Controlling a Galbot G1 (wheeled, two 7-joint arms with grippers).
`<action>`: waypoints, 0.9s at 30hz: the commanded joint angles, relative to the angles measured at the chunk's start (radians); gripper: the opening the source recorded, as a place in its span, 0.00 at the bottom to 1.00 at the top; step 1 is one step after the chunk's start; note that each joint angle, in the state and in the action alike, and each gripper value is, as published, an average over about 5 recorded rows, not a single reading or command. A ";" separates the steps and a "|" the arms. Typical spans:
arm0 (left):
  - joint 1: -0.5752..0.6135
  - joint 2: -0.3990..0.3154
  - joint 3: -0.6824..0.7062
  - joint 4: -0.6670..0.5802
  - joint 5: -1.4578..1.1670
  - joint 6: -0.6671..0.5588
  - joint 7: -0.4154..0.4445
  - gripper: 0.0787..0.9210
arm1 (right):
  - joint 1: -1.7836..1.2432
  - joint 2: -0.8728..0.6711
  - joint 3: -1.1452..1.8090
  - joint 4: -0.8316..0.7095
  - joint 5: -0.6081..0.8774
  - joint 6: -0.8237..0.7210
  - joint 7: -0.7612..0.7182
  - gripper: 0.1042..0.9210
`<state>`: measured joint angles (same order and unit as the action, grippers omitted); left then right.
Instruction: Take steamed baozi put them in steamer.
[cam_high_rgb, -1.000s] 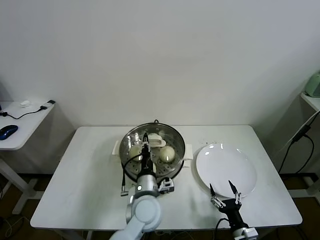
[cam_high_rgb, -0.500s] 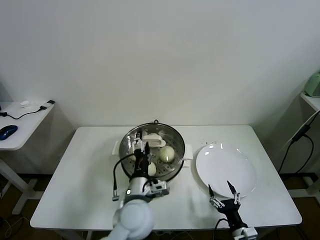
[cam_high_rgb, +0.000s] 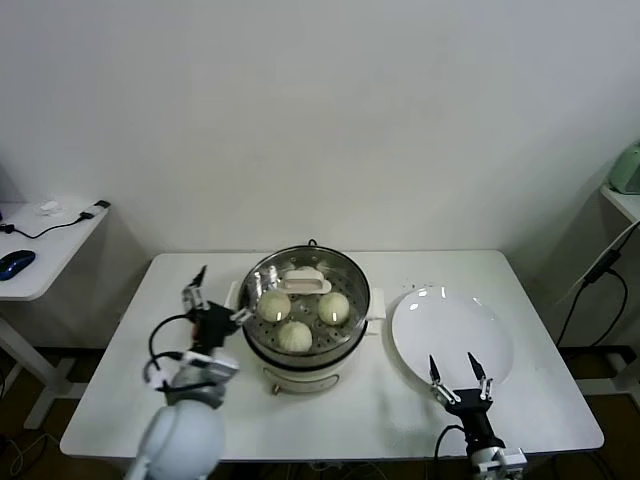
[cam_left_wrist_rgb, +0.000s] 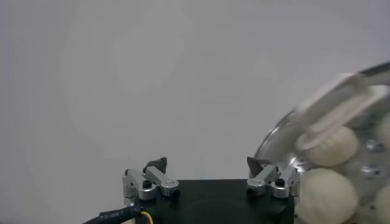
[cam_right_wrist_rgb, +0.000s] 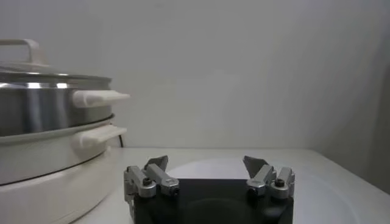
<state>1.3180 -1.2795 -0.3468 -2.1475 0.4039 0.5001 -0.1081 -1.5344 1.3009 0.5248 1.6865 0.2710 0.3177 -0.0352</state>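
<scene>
Steamer (cam_high_rgb: 307, 322) at table (cam_high_rgb: 120, 390) centre; three steamed baozi (cam_high_rgb: 294, 335) visible on its perforated tray, plus a white handled piece at the tray's 12 o'clock. Left gripper (cam_high_rgb: 213, 299) at steamer's 9 o'clock, jaws wide, empty. White plate (cam_high_rgb: 452, 340) at 3 o'clock. Right gripper (cam_high_rgb: 453, 375) at plate's 6 o'clock edge, jaws spread, empty.

White plate (cam_high_rgb: 452, 339) on white table (cam_high_rgb: 180, 375); blue mouse (cam_high_rgb: 16, 263) on side desk (cam_high_rgb: 50, 250).
</scene>
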 joint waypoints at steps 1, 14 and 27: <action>0.218 0.131 -0.427 0.186 -0.868 -0.536 -0.005 0.88 | 0.008 -0.018 0.012 -0.011 0.065 0.010 0.030 0.88; 0.252 0.100 -0.261 0.467 -0.718 -0.774 0.094 0.88 | 0.011 -0.015 0.016 -0.006 0.060 -0.020 0.024 0.88; 0.271 0.078 -0.212 0.433 -0.666 -0.801 0.101 0.88 | 0.001 -0.009 0.018 -0.004 0.049 -0.026 0.027 0.88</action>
<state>1.5639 -1.2003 -0.5741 -1.7651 -0.2473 -0.2054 -0.0222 -1.5316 1.2920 0.5396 1.6804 0.3205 0.2954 -0.0112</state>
